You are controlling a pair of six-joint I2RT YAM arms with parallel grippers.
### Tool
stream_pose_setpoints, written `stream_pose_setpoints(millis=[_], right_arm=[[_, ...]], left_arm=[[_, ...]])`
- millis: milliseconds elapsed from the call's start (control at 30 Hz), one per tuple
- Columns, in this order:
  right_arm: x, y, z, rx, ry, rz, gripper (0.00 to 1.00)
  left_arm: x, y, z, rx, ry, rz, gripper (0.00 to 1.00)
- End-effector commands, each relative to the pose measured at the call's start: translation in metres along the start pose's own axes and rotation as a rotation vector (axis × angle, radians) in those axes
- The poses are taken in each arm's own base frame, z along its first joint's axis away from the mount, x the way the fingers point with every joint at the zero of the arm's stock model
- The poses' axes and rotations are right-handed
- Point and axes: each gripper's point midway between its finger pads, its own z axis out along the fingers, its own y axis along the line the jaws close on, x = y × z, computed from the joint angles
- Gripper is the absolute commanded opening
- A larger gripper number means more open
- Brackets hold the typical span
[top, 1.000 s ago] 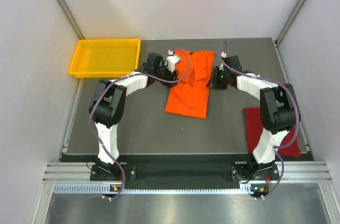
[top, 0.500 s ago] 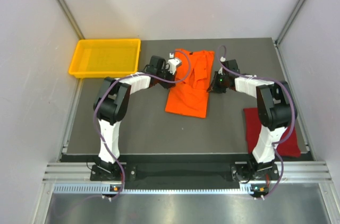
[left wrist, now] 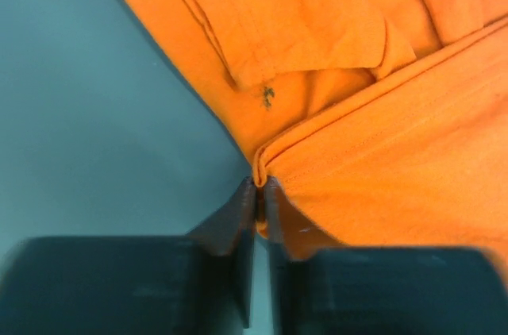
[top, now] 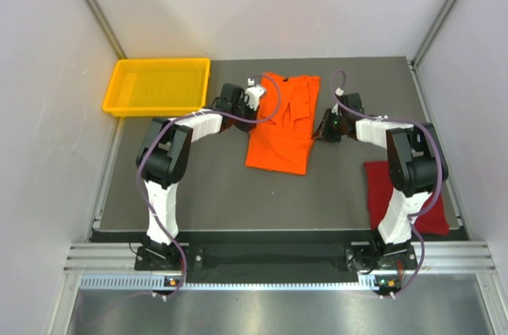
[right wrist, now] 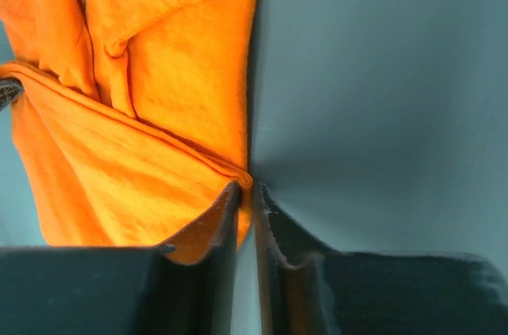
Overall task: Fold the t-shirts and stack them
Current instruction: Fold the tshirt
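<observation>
The bright orange t-shirt (top: 279,127) lies partly folded at the middle of the dark table. My left gripper (top: 252,99) is shut on a fold of its left edge; the left wrist view shows the orange cloth (left wrist: 349,57) pinched between the fingertips (left wrist: 246,200). My right gripper (top: 319,129) is shut on its right edge; the right wrist view shows the orange hem (right wrist: 159,128) caught at the fingertips (right wrist: 230,200). The dark red t-shirt (top: 379,184) lies flat at the near right, partly under my right arm.
A yellow plastic tray (top: 163,62) stands at the back left corner of the table, with nothing in it. White walls enclose the table on the left, back and right. The table's front edge meets a metal rail by the arm bases.
Both grippers have closed on the orange shirt's edges, with barely any shift to the side.
</observation>
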Motion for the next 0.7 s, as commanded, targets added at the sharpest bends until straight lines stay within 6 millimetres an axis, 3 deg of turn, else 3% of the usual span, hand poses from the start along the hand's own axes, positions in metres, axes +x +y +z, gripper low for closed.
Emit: stream_pose_setpoints(millis=[0,100,200,300,333,367,400,433,467,533,567,633,667], right_arm=[[-0.027,0.019,-0.009,-0.073,-0.068,-0.04,0.16],[-0.031,0.023,-0.012,-0.081,-0.069,-0.059,0.36],[-0.038,0.03,-0.024,-0.08,-0.081,-0.086,0.47],[-0.041,0.032,-0.045,-0.055,-0.115,-0.094,0.56],[-0.031,0.028,-0.048,-0.044,-0.103,-0.085,0.57],[-0.024,0.03,-0.053,-0.045,-0.098,-0.088,0.59],[-0.023,0.036,-0.065,-0.05,-0.12,-0.091,0.61],[-0.006,0.03,-0.066,-0.033,-0.089,-0.082,0.62],[0.011,0.033,-0.067,-0.029,-0.052,-0.088,0.63],[0.038,0.032,-0.071,-0.006,-0.016,-0.1,0.63],[0.054,0.038,-0.071,-0.006,0.012,-0.119,0.64],[0.077,0.035,-0.07,0.005,0.045,-0.095,0.65],[0.083,0.041,-0.068,-0.016,0.047,-0.079,0.65]], left_arm=[[-0.032,0.004,-0.016,0.007,-0.064,0.026,0.18],[-0.041,0.004,-0.022,0.006,-0.064,0.042,0.42],[-0.049,0.006,-0.035,-0.017,-0.071,0.078,0.52],[-0.064,0.002,-0.067,-0.04,-0.109,0.131,0.57],[-0.063,-0.004,-0.074,-0.019,-0.114,0.149,0.57],[-0.044,-0.01,-0.076,0.003,-0.084,0.186,0.57],[-0.046,-0.019,-0.09,0.018,-0.103,0.228,0.57],[-0.038,-0.025,-0.094,0.036,-0.096,0.268,0.55],[-0.012,-0.035,-0.094,0.063,-0.053,0.344,0.54],[-0.001,-0.048,-0.107,0.08,-0.057,0.432,0.54],[0.023,-0.057,-0.106,0.116,-0.024,0.495,0.54],[0.028,-0.065,-0.113,0.126,-0.048,0.578,0.56],[0.043,-0.072,-0.111,0.143,-0.03,0.637,0.58]])
